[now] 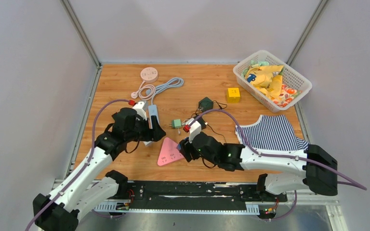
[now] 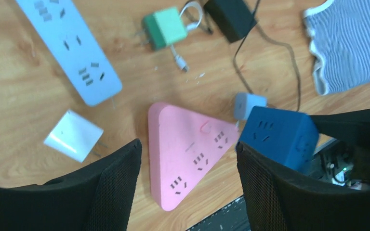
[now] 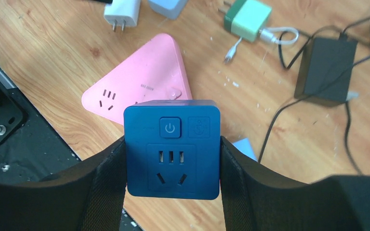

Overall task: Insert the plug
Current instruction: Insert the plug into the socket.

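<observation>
My right gripper (image 3: 172, 166) is shut on a dark blue cube socket (image 3: 172, 149), its fingers pressed against both side faces, the power button and outlet face turned toward the camera. The cube (image 2: 277, 134) hangs just right of a pink triangular socket (image 2: 185, 149) that lies flat on the wood. My left gripper (image 2: 188, 149) stands open above that pink socket (image 1: 169, 153) with nothing between its fingers. A white two-prong plug (image 2: 73, 134) lies loose on the table to the left of it, and a small pale blue plug (image 2: 248, 105) lies beside the cube.
A pale blue power strip (image 2: 70, 45), a green and white adapter (image 2: 166, 26) and a black adapter (image 2: 231, 17) with its cable lie further back. A striped cloth (image 1: 270, 132), a yellow block (image 1: 233, 94), a white basket (image 1: 262, 54) and a round pink disc (image 1: 149, 73) surround them.
</observation>
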Available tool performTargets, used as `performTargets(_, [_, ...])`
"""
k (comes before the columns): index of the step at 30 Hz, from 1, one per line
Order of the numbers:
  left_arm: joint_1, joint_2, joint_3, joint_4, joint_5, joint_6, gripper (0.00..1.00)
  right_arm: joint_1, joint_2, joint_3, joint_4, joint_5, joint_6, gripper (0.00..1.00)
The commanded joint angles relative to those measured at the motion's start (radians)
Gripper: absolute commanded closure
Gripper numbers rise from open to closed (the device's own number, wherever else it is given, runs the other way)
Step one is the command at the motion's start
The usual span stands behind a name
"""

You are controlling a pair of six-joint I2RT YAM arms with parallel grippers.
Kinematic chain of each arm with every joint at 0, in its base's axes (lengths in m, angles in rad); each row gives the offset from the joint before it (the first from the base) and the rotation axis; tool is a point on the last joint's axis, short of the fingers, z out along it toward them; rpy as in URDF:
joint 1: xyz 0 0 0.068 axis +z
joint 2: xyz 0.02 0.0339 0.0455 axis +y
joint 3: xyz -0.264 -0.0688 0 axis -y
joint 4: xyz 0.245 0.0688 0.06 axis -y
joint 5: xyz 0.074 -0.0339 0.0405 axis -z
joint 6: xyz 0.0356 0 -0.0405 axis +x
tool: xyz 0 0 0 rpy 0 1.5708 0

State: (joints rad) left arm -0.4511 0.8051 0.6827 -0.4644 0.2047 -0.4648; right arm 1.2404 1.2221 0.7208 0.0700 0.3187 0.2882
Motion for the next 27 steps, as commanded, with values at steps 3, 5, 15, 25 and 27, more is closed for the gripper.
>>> performTargets(3, [0.002,0.074,-0.119,0.079,0.049,-0.092,0.33,-0.025,0.052,0.089,-0.149,0.027,0.318,1.0])
performTargets(5, [0.002,0.094,-0.149,0.118,0.085,-0.122,0.37,-0.027,0.059,0.087,-0.149,0.036,0.354,1.0])
performTargets(15, [0.002,0.185,-0.218,0.191,0.126,-0.155,0.44,-0.051,0.103,0.063,-0.121,0.027,0.445,1.0])
performTargets(25, [0.002,0.23,-0.255,0.244,0.175,-0.176,0.54,-0.065,0.119,0.052,-0.079,0.025,0.47,1.0])
performTargets(27, [0.002,0.234,-0.265,0.259,0.177,-0.181,0.55,-0.065,0.126,0.05,-0.078,0.023,0.471,1.0])
